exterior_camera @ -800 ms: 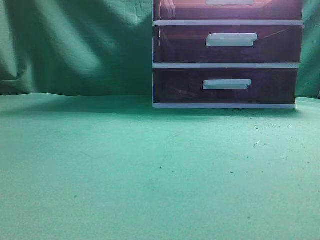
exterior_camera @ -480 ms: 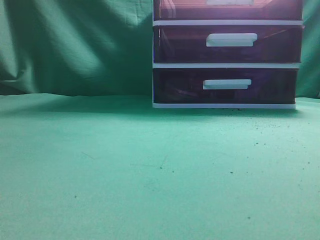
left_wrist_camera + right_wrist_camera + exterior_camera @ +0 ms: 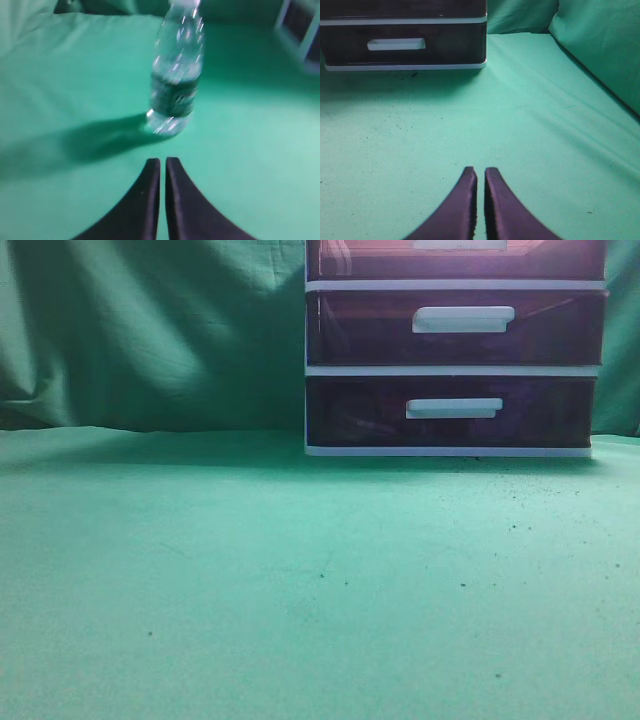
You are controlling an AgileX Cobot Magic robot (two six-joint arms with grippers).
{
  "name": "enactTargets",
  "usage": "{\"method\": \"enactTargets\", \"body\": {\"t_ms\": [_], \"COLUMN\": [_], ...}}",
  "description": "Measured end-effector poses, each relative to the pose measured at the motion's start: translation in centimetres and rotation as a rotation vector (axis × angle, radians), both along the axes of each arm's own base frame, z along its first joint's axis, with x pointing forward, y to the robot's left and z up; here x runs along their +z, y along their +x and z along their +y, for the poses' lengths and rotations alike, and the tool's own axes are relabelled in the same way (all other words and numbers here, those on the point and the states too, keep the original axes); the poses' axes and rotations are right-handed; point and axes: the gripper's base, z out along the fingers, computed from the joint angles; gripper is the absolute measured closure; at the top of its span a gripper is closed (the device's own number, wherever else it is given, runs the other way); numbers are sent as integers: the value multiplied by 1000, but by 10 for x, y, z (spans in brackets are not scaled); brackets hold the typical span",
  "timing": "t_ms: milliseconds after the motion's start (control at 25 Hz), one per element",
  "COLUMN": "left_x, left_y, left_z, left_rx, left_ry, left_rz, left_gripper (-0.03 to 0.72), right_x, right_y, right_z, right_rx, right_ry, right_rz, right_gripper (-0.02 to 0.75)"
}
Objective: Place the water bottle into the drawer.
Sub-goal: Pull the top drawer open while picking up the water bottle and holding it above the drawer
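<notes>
The water bottle (image 3: 176, 70) is standing upright on the green bench (image 3: 250, 590), just ahead of the left gripper (image 3: 162, 165), whose fingers are pressing together on nothing; bare cloth is lying between them; the right gripper (image 3: 480, 175) is hovering likewise with fingers together, facing the drawer unit (image 3: 455, 370) well apart; the drawer (image 3: 455, 258) is sitting shut at the top, above two purple drawers (image 3: 455, 360).

The worktop (image 3: 250, 580) is green cloth with dark specks. The clear water bottle (image 3: 176, 75) wears a dark green label. At twelve o'clock, the reddish-maroon drawer (image 3: 380, 260) tops purple ones, white-handled.
</notes>
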Motion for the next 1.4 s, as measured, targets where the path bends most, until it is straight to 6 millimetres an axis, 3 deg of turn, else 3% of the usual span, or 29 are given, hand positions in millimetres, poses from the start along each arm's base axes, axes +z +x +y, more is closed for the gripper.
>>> {"method": "enactTargets", "body": {"t_ms": [160,440,680,920,1080,1120,1160,1240,1400], "left_x": [21,36,63,85,88,88,86,84,80], "left_y": [2,0,9,41,62,68,76,91,118], "left_z": [-1,2,-1,-3,-8,-9,-11,-12,-14], "left_rx": [7,22,2,-6,-86,-105,-119,-130,-132], "left_ry": [-191,-212,-138,-143,20,47,65,79,86], "left_rz": [-237,-404,-215,37,147,179,220,284,353], "left_gripper": [688,688,688,688,688,639,639,494,125], "right_x": [0,0,0,0,0,0,0,0,0], "right_y": [0,0,0,0,0,0,0,0,0], "right_z": [0,0,0,0,0,0,0,0,0], "right_rx": [0,0,0,0,0,0,0,0,0], "right_ry": [0,0,0,0,0,0,0,0,0], "right_rz": [0,0,0,1,1,1,1,1,1], "right_gripper": [690,690,690,690,690,690,690,690,690]}}
